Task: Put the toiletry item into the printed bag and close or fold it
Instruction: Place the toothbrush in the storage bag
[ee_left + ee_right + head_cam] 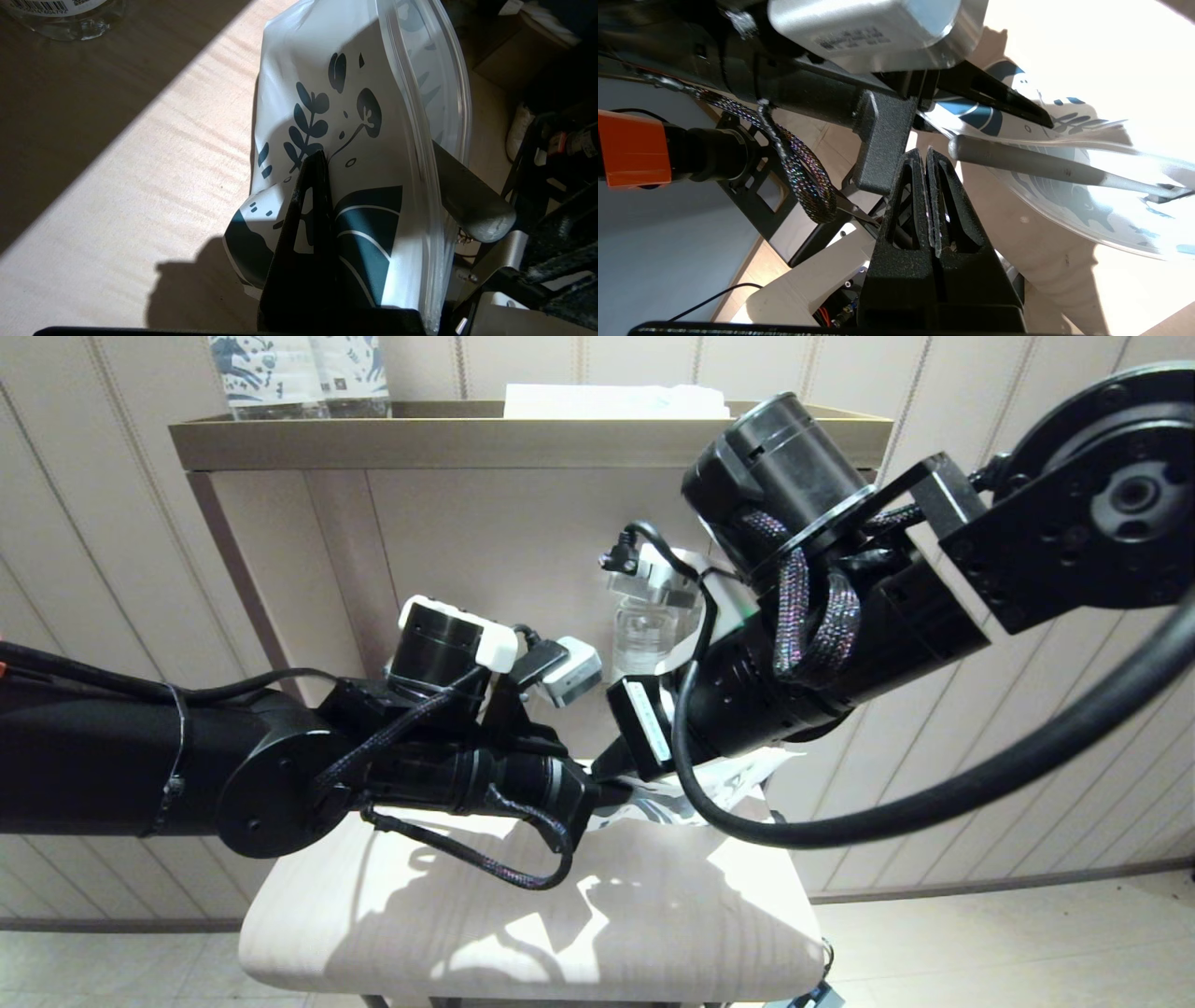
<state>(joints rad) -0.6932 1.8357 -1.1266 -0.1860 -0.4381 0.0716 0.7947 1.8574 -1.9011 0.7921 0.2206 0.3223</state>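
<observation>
The printed bag (pixel 359 112), white with dark teal plant figures, hangs crumpled just above the small table, and my left gripper (pixel 318 161) is shut on its side. The toiletry item (pixel 1041 163), a thin straight stick, lies partly inside the bag. Its blunt handle end (pixel 481 219) pokes out past the bag's clear mouth strip, and its head is hidden inside. My right gripper (pixel 926 154) is shut and holds nothing. Its tips are close under the stick's free end without touching it. In the head view both wrists meet over the bag (pixel 681 798).
A light wooden table (pixel 448 915) lies under both arms. A clear water bottle (pixel 644 630) stands at its back, behind the wrists. Higher up, a brass-rimmed shelf (pixel 523 439) carries printed upright packs (pixel 299 373). Floor shows on either side of the table.
</observation>
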